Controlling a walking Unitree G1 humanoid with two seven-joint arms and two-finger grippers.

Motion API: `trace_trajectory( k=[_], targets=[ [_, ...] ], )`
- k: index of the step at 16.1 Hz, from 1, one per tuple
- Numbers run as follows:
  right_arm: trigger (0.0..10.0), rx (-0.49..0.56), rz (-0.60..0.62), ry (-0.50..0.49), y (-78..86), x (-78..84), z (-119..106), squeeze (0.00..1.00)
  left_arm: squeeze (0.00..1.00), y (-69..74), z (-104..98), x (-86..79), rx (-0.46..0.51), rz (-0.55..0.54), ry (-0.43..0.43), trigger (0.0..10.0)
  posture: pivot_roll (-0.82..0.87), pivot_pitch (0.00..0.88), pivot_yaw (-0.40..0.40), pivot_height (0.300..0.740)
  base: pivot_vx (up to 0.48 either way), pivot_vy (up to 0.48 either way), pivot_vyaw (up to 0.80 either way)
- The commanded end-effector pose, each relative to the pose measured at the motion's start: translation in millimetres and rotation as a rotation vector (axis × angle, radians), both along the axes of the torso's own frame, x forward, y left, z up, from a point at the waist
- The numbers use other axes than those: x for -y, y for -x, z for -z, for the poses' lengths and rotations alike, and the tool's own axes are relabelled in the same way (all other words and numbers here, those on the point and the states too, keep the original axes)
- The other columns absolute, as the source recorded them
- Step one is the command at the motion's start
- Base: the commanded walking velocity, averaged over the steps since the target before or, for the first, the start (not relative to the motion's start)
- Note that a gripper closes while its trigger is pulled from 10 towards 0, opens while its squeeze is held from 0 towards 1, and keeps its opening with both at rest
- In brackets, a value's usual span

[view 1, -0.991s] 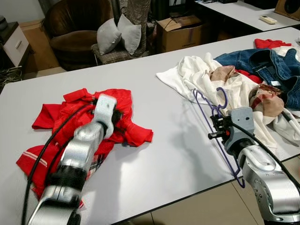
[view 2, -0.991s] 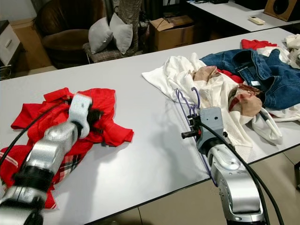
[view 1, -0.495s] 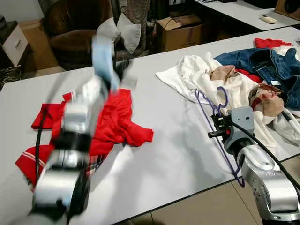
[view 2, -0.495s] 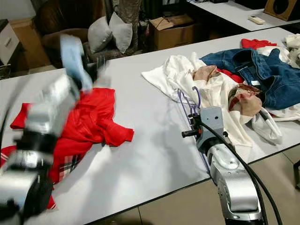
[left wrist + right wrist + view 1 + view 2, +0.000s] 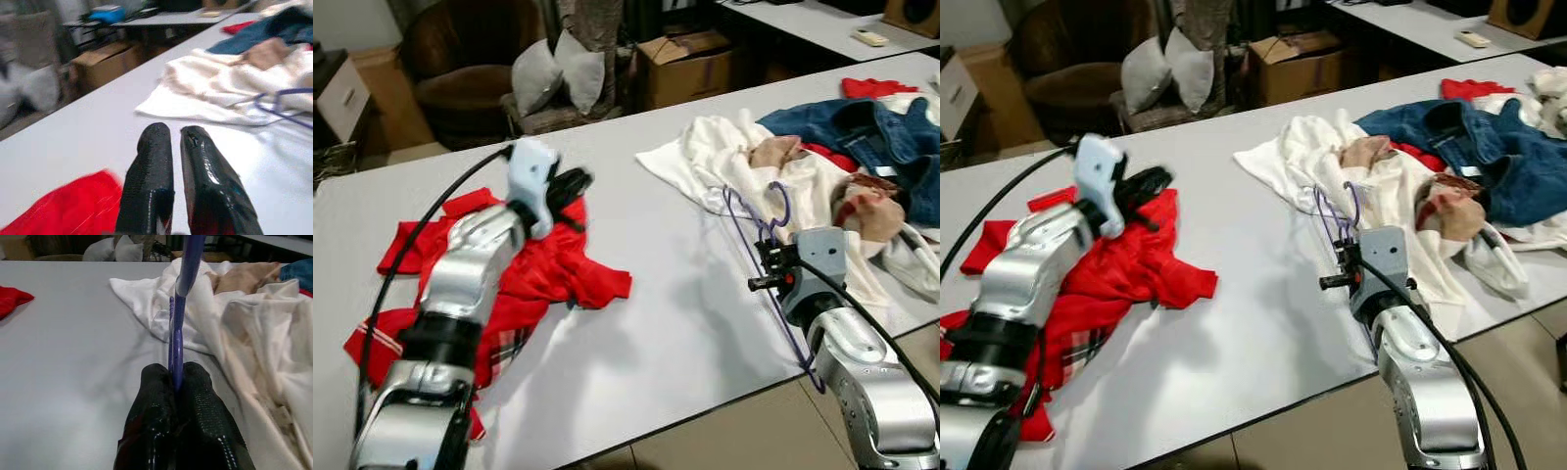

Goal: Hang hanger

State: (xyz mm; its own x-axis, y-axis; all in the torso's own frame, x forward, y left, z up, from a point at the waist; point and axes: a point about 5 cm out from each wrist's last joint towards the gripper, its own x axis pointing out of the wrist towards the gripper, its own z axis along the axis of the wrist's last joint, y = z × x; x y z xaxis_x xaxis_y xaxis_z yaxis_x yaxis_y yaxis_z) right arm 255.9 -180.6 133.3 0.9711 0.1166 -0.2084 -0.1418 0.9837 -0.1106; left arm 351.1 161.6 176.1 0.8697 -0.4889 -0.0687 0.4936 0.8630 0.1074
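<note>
On the white table, near its front edge, the right gripper has its two black fingers clamped on a purple hanger. The hanger's thin rod rises from between the fingertips and runs forward toward a white garment just ahead, where its hook curls up against the cloth. Further to the right of that gripper lies a heap of clothes (a blue denim jacket on top, a small red piece beyond it).

The left gripper is held above the table over the far edge of a crumpled red shirt, slightly open with nothing between its fingers. It points toward the white garment, well apart from the hanger. Beyond the table stand a brown armchair, two grey cushions and a cardboard box.
</note>
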Motion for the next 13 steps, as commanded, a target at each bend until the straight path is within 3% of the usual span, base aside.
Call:
trace_trajectory(
  k=[1, 4, 5, 6, 7, 8, 11, 12, 13],
  targets=[
    [10.0, -0.075, 0.005, -0.005, 4.3, -1.0, 14.7, 0.0, 1.0, 0.0, -1.6, -8.6, 0.0, -0.078, 0.0, 10.0, -0.15, 0.0, 0.11, 0.74, 0.0, 0.0, 0.0],
    [10.0, -0.081, -0.007, -0.006, 5.1, -3.3, 14.7, 0.0, 1.0, 10.5, 9.7, -14.8, -0.057, -0.114, 0.063, 10.0, -0.14, 0.0, 0.096, 0.74, 0.0, 0.0, 0.0],
    [10.0, -0.085, -0.011, -0.006, 5.3, -3.8, 15.1, 0.0, 1.0, 13.8, 14.2, -20.5, -0.055, -0.168, 0.073, 10.0, -0.14, 0.0, 0.095, 0.74, 0.0, 0.0, 0.0],
    [10.0, -0.09, -0.015, -0.006, 5.6, -4.0, 15.7, 0.0, 1.0, 18.4, 19.3, -31.3, -0.032, -0.305, 0.056, 10.0, -0.14, 0.0, 0.091, 0.74, 0.0, 0.0, 0.0],
    [10.0, -0.091, -0.015, -0.006, 5.6, -4.1, 15.8, 0.0, 1.0, 19.9, 20.7, -32.2, -0.042, -0.305, 0.052, 10.0, -0.14, 0.0, 0.09, 0.74, 0.0, 0.0, 0.0],
    [10.0, -0.095, -0.018, -0.006, 5.8, -4.5, 16.2, 0.0, 1.0, 25.3, 25.4, -31.6, -0.112, -0.241, 0.082, 10.0, -0.14, 0.0, 0.088, 0.74, 0.0, 0.0, 0.0],
    [10.0, -0.102, -0.023, -0.006, 6.7, -5.3, 17.2, 0.0, 1.0, 39.5, 34.6, -31.9, -0.183, -0.134, 0.045, 10.0, -0.13, 0.0, 0.084, 0.74, 0.0, 0.0, 0.0],
    [10.0, -0.109, -0.03, -0.007, 7.3, -6.0, 18.2, 0.0, 0.08, 44.9, 38.4, -28.1, -0.194, -0.093, 0.021, 10.0, -0.13, 0.0, 0.082, 0.74, 0.0, 0.0, 0.0],
    [10.0, -0.111, -0.035, -0.007, 7.2, -6.7, 18.3, 0.0, 0.0, 45.9, 43.7, -28.0, -0.208, -0.077, -0.035, 10.0, -0.13, 0.0, 0.083, 0.74, 0.0, 0.0, 0.0]
  ],
)
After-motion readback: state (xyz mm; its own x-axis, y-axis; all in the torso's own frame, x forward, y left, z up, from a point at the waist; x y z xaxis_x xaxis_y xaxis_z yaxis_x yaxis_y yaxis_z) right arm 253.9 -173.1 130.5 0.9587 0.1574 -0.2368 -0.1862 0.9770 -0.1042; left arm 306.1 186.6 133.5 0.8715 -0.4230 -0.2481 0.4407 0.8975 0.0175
